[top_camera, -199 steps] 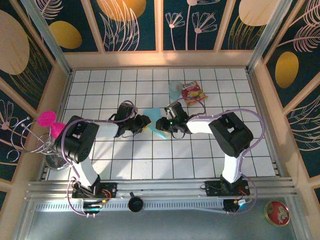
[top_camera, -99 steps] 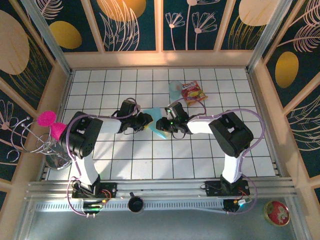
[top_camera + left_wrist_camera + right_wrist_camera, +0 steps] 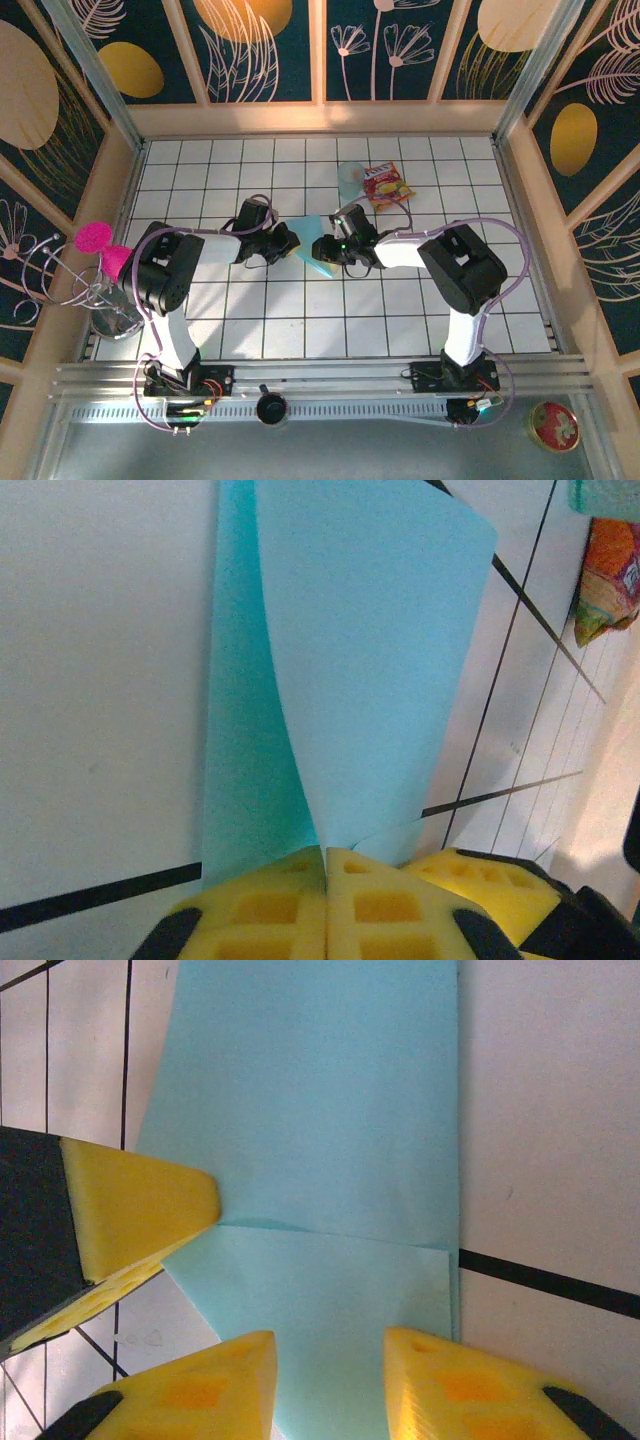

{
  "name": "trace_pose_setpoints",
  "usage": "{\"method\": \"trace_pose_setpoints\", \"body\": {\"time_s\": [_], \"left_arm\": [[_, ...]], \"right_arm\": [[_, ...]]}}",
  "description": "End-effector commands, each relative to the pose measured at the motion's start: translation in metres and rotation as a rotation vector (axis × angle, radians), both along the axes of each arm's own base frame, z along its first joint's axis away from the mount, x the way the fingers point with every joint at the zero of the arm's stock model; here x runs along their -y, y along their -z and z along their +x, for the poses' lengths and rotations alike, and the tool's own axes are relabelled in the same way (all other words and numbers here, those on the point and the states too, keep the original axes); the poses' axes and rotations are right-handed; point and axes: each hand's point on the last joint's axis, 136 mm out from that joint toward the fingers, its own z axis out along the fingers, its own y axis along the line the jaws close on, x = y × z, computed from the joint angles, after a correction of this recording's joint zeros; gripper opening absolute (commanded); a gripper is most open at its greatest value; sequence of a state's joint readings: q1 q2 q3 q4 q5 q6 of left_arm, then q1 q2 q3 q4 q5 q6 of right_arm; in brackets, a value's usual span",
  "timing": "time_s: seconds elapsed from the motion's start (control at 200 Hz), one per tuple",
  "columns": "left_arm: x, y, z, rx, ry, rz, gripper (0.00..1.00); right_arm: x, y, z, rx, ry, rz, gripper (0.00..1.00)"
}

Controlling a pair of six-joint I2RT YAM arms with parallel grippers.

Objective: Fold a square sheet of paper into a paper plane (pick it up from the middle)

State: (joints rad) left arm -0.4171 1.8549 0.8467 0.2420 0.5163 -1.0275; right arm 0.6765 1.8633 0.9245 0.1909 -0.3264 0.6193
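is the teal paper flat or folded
Folded over. In the left wrist view one layer of the paper curls over another, pinched in the shut left gripper; the right wrist view shows a crease across it.

the left claw pinches the folded square sheet of paper above white tiles.

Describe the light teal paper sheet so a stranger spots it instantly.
On the white tiled table, look where two robot arms meet. The light teal paper sheet lies there, partly folded; unlike the pale translucent blue cup and red-and-yellow snack packet beyond, it's plain and opaque.
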Motion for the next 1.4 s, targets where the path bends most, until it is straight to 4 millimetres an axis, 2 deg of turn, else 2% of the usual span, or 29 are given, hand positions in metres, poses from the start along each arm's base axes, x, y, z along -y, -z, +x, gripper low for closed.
{"method": "trace_pose_setpoints", "body": {"time_s": [0.0,0.145,0.235,0.3,0.395,0.526,0.696,1.026,1.397], "left_arm": [[0.002,-0.006,0.004,-0.004,0.003,-0.004,0.03],[0.002,-0.024,0.009,0.021,-0.034,-0.021,0.01],[0.003,-0.034,0.012,0.033,-0.055,-0.024,0.01],[0.005,-0.039,0.014,0.036,-0.068,-0.031,0.01],[0.007,-0.043,0.017,0.039,-0.083,-0.036,0.01],[0.009,-0.045,0.02,0.042,-0.085,-0.026,0.01],[0.01,-0.045,0.019,0.037,-0.083,-0.026,0.01],[0.01,-0.043,0.018,0.027,-0.08,-0.021,0.01],[0.01,-0.041,0.016,0.021,-0.075,-0.02,0.01]], "right_arm": [[0.02,-0.009,0.009,0.091,0.022,-0.084,0.36],[0.032,-0.042,0.019,0.276,0.025,-0.203,0.44],[0.029,-0.058,0.014,0.397,-0.004,-0.276,0.47],[0.024,-0.06,0.009,0.449,-0.028,-0.327,0.47],[0.014,-0.055,0.0,0.49,-0.065,-0.385,0.47],[0.0,-0.039,-0.01,0.495,-0.107,-0.436,0.46],[-0.009,-0.019,-0.014,0.477,-0.13,-0.468,0.44],[-0.007,-0.009,-0.003,0.49,-0.09,-0.518,0.38],[-0.009,-0.01,0.003,0.51,-0.087,-0.531,0.32]]}}
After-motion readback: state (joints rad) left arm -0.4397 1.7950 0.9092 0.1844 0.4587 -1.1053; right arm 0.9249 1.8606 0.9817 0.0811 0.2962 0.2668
